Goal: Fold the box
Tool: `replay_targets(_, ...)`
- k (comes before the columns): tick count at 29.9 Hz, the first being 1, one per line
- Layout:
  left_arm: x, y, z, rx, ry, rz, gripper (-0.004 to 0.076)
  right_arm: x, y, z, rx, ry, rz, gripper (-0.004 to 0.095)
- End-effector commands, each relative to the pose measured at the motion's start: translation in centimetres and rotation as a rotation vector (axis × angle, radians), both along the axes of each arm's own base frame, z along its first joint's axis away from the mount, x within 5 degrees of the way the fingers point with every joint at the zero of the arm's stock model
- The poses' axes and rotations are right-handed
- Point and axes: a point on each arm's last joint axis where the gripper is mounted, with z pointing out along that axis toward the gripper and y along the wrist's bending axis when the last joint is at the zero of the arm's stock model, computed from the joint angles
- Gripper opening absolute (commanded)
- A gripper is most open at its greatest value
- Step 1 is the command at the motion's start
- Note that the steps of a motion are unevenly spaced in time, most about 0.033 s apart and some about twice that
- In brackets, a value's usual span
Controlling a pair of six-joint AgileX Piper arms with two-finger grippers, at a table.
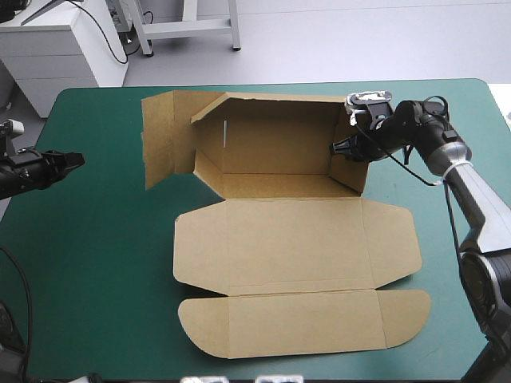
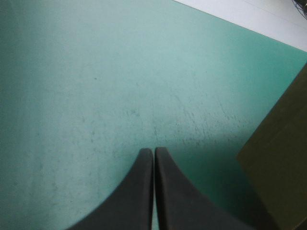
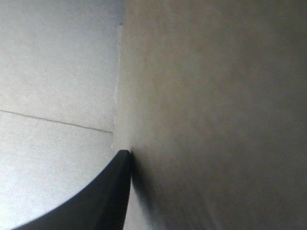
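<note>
Teal-green table cover (image 1: 96,263) lightly scuffed, brown cut-board box (image 1: 295,239) at mid-table with far walls raised and near panels flat; left gripper (image 1: 73,160) pressed closed, empty, by the left edge; right gripper (image 1: 342,148) pinching the raised right wall.

Right arm (image 1: 467,187) black-jointed with silver-grey forearm, left end effector (image 2: 154,151) with black curved fin-shaped fingers (image 2: 136,196)
</note>
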Motion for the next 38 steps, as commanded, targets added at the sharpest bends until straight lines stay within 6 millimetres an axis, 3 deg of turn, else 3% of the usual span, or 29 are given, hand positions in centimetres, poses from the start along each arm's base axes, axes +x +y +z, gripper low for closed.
replay_targets(1,0.0,-0.3,1.8,-0.049,-0.075,0.023,-0.0008,-0.9,-0.5,4.8,0.035,-0.082,-0.06,-0.0014)
replay_targets(6,0.0,-0.2,1.8,-0.05,-0.079,0.031,-0.0008,-1.9,-0.8,6.4,0.018,0.001,-0.069,-0.0013)
replay_targets(10,0.0,-0.2,1.8,-0.051,-0.08,0.031,-0.0008,-2.8,-1.2,6.1,-0.042,0.118,-0.072,-0.0013)
replay_targets(15,0.0,-0.5,2.1,-0.096,-0.096,0.018,-0.0008,-3.0,-0.6,6.0,-0.006,0.133,-0.083,-0.0013)
replay_targets(22,0.0,-0.6,2.0,-0.094,-0.089,0.006,-0.0008,-2.0,1.5,3.9,-0.003,0.197,-0.065,-0.0012)
replay_targets(32,0.0,-0.6,2.0,-0.094,-0.089,0.006,-0.0008,0.4,1.7,-0.2,-0.068,0.284,-0.07,-0.0012)
replay_targets(38,0.0,-0.6,2.0,-0.094,-0.089,0.006,-0.0008,2.1,1.8,0.4,-0.076,0.199,-0.085,-0.0014)
